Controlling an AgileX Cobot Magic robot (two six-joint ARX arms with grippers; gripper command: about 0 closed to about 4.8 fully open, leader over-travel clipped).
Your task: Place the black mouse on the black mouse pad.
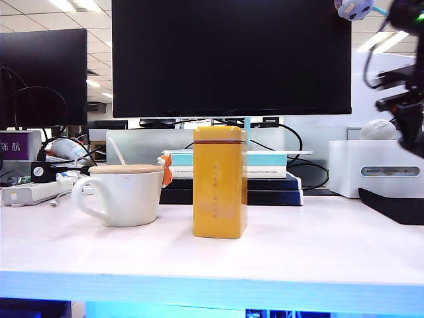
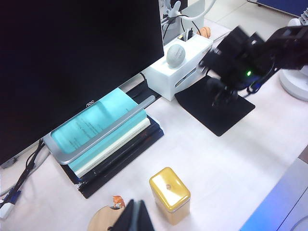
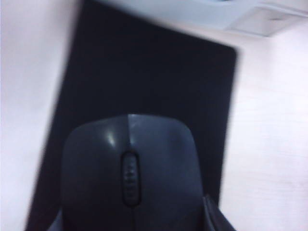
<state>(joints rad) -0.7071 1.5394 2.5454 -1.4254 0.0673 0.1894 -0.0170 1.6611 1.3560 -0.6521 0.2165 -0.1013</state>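
Observation:
In the right wrist view the black mouse (image 3: pixel 130 173) fills the lower part, scroll wheel facing the camera. My right gripper (image 3: pixel 134 219) is shut on it, one dark finger (image 3: pixel 216 216) pressed against each side. The black mouse pad (image 3: pixel 144 72) lies flat on the white desk directly beneath, and the mouse hangs above it. From the left wrist view, the right arm (image 2: pixel 240 62) hovers over the pad (image 2: pixel 216 113). The exterior view shows only the pad's corner (image 1: pixel 397 209) at the right edge. My left gripper (image 2: pixel 134 217) is shut and empty, high above the mug's wooden lid (image 2: pixel 103 220).
A yellow tin (image 1: pixel 220 182) stands mid-desk, and a white mug (image 1: pixel 126 195) with a wooden lid left of it. Behind are a large monitor (image 1: pixel 232 56) and stacked books (image 1: pixel 265 179). Behind the pad a white box (image 1: pixel 377 169) carries a pale grey-white ball (image 1: pixel 377 129).

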